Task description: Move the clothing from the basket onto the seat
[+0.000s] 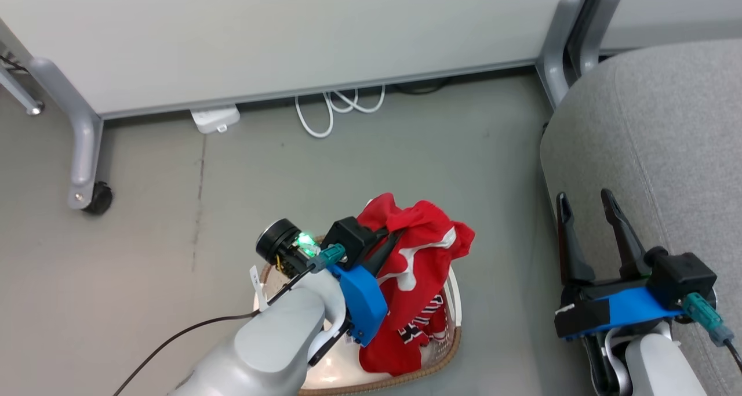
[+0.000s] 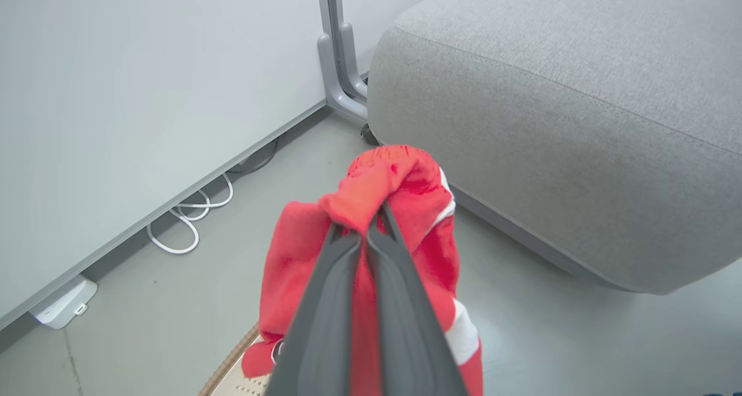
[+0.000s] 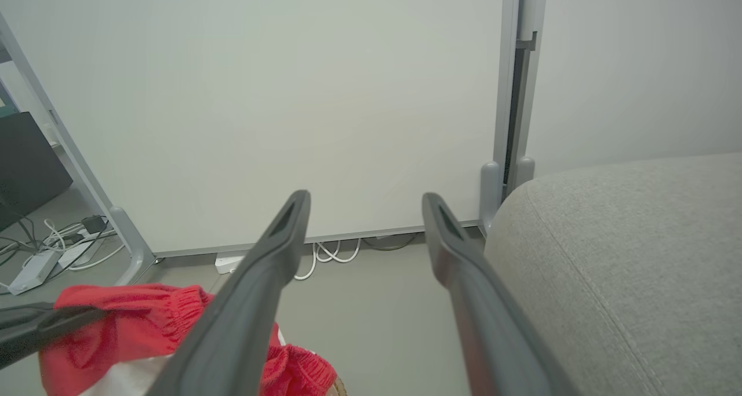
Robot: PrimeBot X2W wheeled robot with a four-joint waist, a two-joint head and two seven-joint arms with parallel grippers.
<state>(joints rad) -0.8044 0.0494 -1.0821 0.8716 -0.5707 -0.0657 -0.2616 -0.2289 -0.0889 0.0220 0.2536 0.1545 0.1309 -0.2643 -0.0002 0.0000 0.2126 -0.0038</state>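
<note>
A red garment with white trim (image 1: 420,242) hangs lifted above the basket (image 1: 449,341), pinched in my left gripper (image 1: 393,236), which is shut on it. The left wrist view shows the closed fingers (image 2: 371,239) biting a bunched fold of that red cloth (image 2: 377,193). A red jersey with black-and-white lettering (image 1: 414,332) lies in the basket beneath. The grey seat (image 1: 655,135) fills the right side. My right gripper (image 1: 588,207) hovers open at the seat's left edge, holding nothing. From the right wrist, the red cloth (image 3: 133,320) sits low left and the seat (image 3: 626,239) on the right.
A white partition panel (image 1: 261,36) on grey wheeled legs (image 1: 87,152) stands behind. White cables (image 1: 336,109) and a power strip (image 1: 214,119) lie on the floor at its base. Grey floor spreads between basket, panel and seat.
</note>
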